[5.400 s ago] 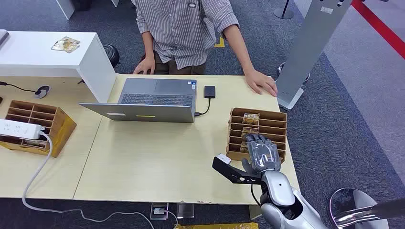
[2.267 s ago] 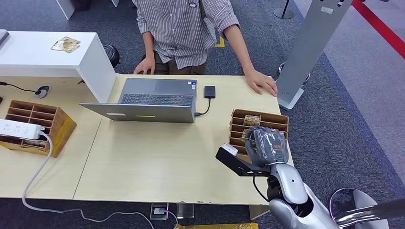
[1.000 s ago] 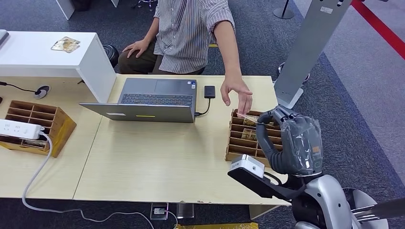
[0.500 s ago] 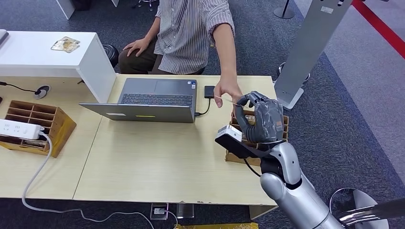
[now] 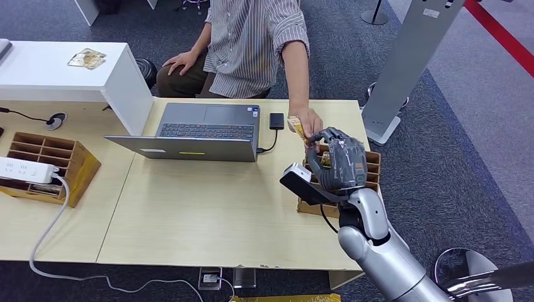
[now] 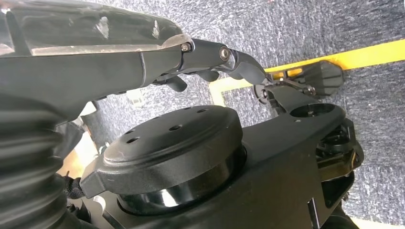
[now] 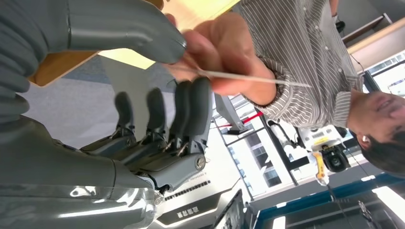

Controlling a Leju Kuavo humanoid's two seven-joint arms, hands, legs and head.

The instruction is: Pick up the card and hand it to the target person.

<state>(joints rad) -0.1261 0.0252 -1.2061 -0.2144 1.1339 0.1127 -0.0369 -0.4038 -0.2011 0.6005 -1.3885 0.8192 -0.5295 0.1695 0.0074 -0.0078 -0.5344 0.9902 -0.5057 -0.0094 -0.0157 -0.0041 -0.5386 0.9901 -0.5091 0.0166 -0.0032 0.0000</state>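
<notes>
head view: right hand (image 5: 337, 162) and person's hand (image 5: 306, 124) both pinch card (image 5: 295, 126) above cardboard rack (image 5: 373, 165).

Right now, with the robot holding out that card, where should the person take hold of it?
Probably by the free end of the card, the part sticking out past the right hand. It is thin and seen edge-on, so a pinch across its two flat faces suits it. The person's hand comes from the far side of the table, opposite the robot's fingers.
</notes>
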